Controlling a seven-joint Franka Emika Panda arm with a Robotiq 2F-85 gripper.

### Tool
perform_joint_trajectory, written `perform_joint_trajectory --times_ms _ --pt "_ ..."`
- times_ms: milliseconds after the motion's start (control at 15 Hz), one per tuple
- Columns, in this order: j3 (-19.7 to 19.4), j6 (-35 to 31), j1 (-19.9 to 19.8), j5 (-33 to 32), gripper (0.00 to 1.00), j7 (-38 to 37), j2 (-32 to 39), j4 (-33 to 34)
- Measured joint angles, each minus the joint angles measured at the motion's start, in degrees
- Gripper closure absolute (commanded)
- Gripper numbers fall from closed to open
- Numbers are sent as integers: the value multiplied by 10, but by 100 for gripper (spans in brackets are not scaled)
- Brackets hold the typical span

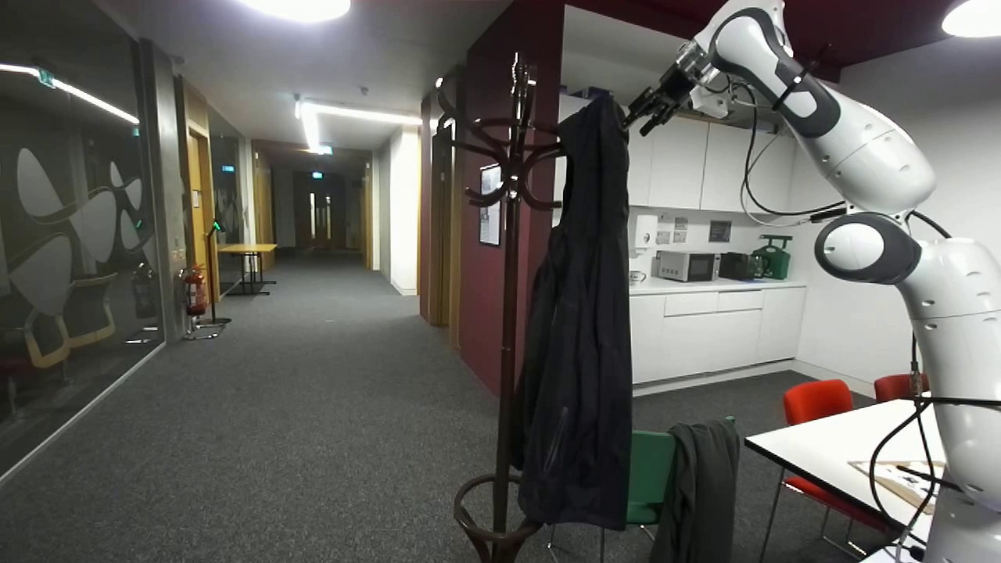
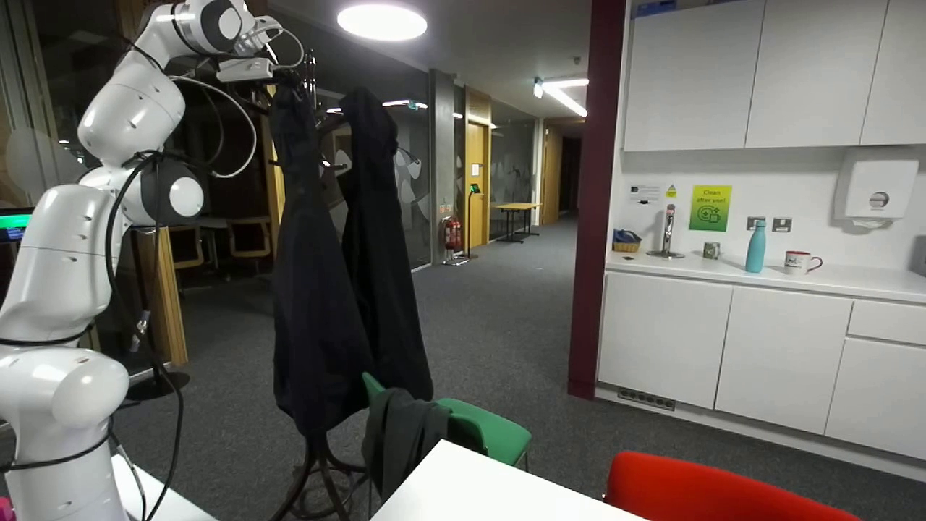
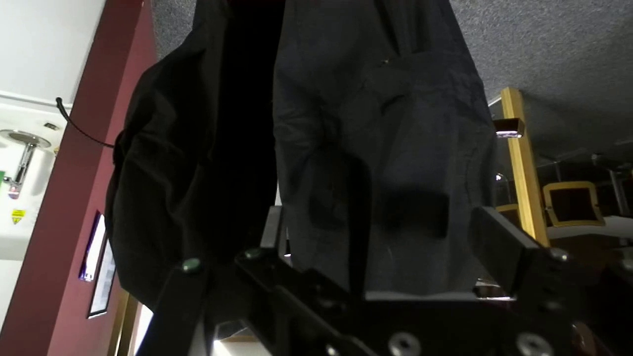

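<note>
In an exterior view, carpet (image 1: 336, 407) stretches left of the coat stand (image 1: 510, 313). Just right of its post hangs a dark jacket (image 1: 583, 313). Right of the stand, by the jacket's top, the claw (image 1: 635, 127) is spread wide; cloth contact is hard to judge. Farther right, beyond a green chair (image 1: 651, 465), the bench (image 1: 829, 438) points a corner at the stand.

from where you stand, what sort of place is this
Probably an office kitchenette beside a carpeted corridor: white wall cupboards, a microwave and a green "Clean after use!" sign.
</note>
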State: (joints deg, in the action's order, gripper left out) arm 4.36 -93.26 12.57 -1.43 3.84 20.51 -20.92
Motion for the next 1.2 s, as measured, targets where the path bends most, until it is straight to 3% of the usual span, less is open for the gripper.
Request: perform_joint_trajectory --times_ms 267,1000,1067,1200 --pt "1 -1 2 -1 0 -1 0 0" --pt "12 -83 3 10 0 38 23 0" --pt "13 -83 2 13 25 40 28 0" --pt "15 -83 2 19 34 41 37 -1"
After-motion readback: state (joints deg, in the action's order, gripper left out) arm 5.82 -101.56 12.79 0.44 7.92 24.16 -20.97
